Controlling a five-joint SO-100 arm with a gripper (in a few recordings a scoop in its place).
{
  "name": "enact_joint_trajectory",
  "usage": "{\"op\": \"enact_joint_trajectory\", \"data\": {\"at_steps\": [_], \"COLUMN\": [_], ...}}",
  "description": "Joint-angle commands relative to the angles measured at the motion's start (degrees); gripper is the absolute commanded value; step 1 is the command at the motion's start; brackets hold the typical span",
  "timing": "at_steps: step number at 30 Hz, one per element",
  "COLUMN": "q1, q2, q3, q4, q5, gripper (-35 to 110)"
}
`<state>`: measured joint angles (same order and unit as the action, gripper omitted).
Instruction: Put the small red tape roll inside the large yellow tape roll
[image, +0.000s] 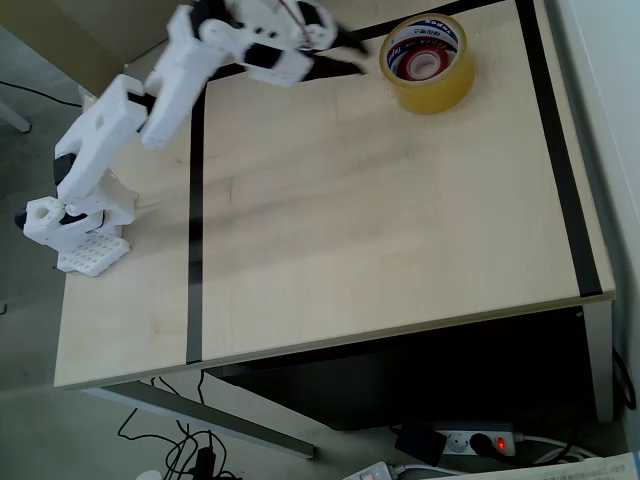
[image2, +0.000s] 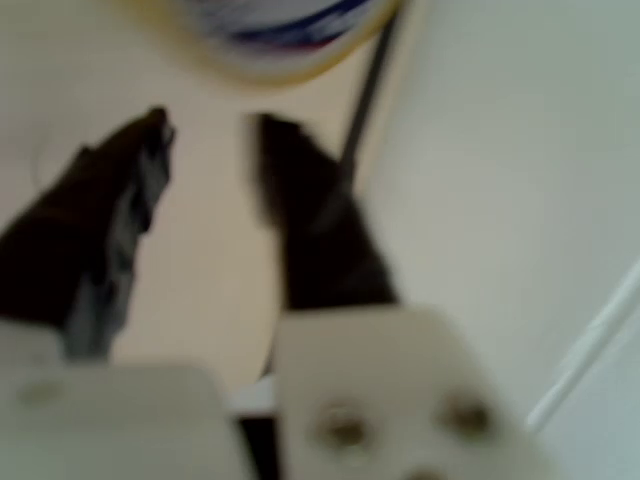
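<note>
Red roll (image: 424, 64) inside yellow roll (image: 428, 63).

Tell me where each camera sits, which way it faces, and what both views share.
Overhead view: fixed above, looking down on the table; the white arm reaches toward the large yellow tape roll, with the small red tape roll inside it.
Wrist view: rides on the arm, looking past the end effector, whose dark fingers stand apart with nothing between, to the tabletop.
Shared: the end effector, the yellow roll, and the table's black strip.
</note>
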<state>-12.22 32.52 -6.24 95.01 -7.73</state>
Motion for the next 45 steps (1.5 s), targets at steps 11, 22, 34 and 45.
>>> {"op": "enact_joint_trajectory", "data": {"at_steps": [11, 22, 34, 45], "q1": [-17.75, -25.14, -25.14, -6.33], "q2": [77.52, 159.26, 159.26, 158.47], "q3": [57.39, 137.46, 178.68, 184.83], "q4": [8.44, -8.17, -33.13, -36.47], "q5": [2.99, 4.22, 4.39, 4.13], "gripper": [0, 0, 0, 0]}}
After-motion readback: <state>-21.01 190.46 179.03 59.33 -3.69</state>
